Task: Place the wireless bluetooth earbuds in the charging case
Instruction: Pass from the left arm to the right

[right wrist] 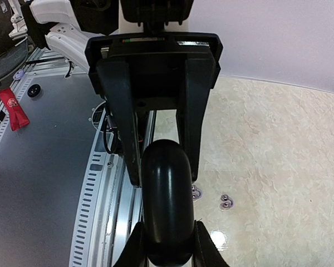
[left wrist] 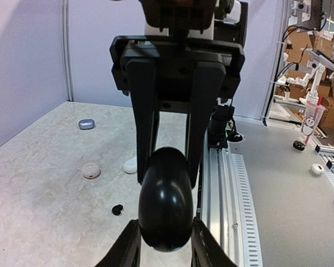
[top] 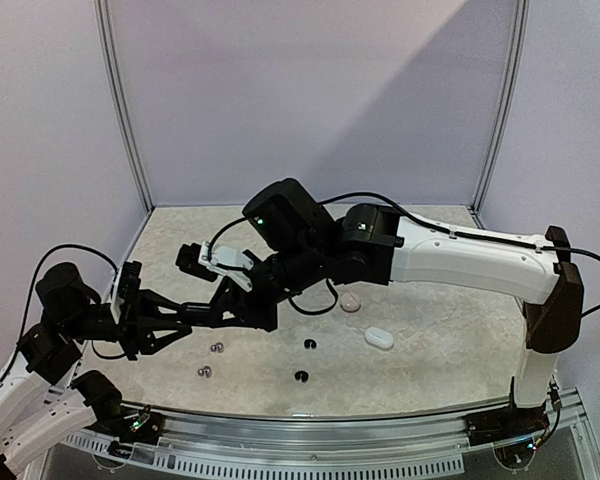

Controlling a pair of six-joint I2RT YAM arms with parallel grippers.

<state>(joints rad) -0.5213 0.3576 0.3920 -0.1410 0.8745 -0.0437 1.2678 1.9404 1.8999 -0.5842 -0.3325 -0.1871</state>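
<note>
Hanging above the table (top: 440,370), one glossy black case (left wrist: 166,206) is gripped at one end by the right of two pincers. The left pincer (left wrist: 167,242) is still closing around one end of it and the right pincer (right wrist: 167,245) is clenched on the other. In the left wrist view the opposing pincer's two fingers are seen pressed against the sides of the case.

Four earbuds are counted, all lying loose on the table and apart from both pincers. Two black earbuds (top: 310,345) are placed below the two pincers on the right pincer's side, one nearer the table's front edge than the other. Two grey earbuds (top: 218,348) are placed close together beneath the left pincer's long fingers, and the same pair is seen from the right wrist just beyond the held case.

Three further cases are counted on the table. One pink case (top: 350,301) and one white case (top: 379,338) are set near each other past the right pincer's side. One grey-lavender case (left wrist: 87,124) is seen farther off, only from the left wrist.
</note>
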